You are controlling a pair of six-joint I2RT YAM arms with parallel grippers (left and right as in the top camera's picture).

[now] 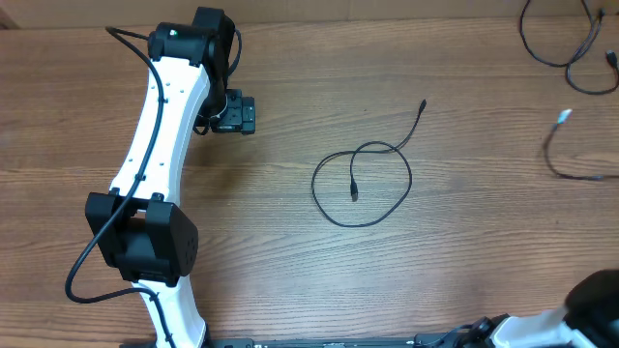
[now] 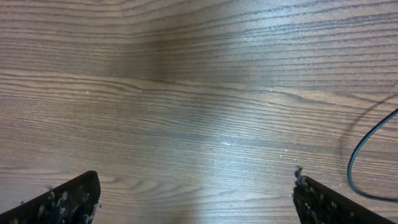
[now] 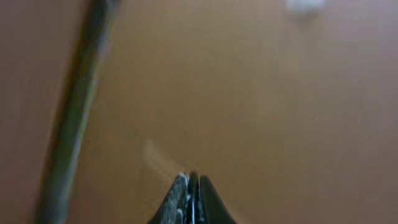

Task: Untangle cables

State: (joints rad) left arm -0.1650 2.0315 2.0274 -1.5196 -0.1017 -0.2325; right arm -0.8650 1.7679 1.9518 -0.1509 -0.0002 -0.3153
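Brown wood-grain table: wide bare room around the thin black looped cable, which lies mid-table, flat, well apart from both arms. More thin black cables at the overhead view's top-right corner and right edge, cut off by the frame. Left gripper spread wide, empty, over bare wood, cable arc near one finger. Right gripper clenched tight, nothing between tips. Right wrist view blurred; dark strip unidentifiable.
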